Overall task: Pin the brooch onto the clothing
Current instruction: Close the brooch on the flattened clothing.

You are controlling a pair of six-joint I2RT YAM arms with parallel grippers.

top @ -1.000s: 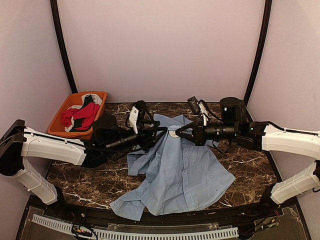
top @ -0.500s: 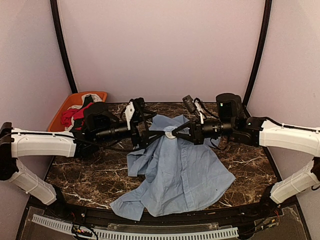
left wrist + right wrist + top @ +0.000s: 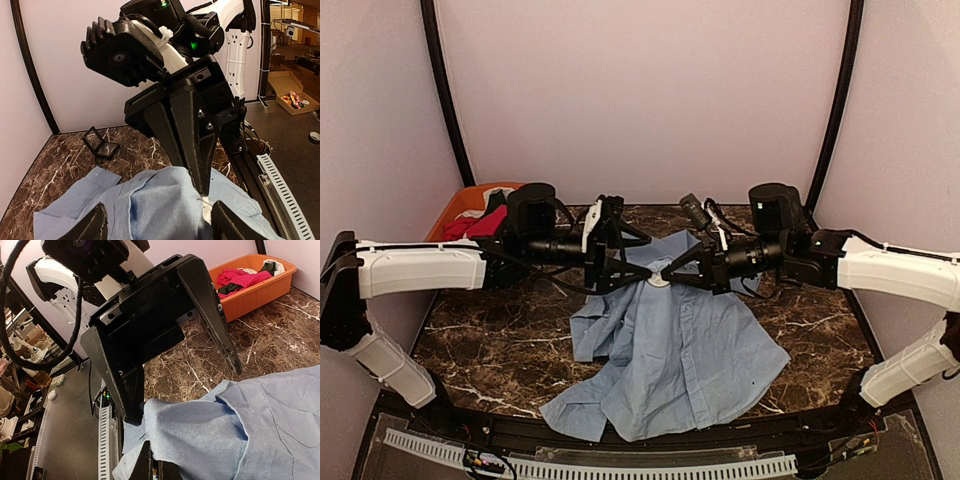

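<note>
Clothing [image 3: 670, 350] sprawls on the marble surface [image 3: 490, 340] beside the orange basket [image 3: 455, 205], one fold lifted clear. My right pincer [image 3: 202, 187] is clamped narrow on that fold, on the side away from the basket; my left pincer [image 3: 184, 395] gapes wide around it from the basket's side.

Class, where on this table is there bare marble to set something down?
Free: marble left of the shirt, nearer than the orange bin; marble right of the shirt. Crowded: the shirt's far end, where left gripper and right gripper meet.
</note>
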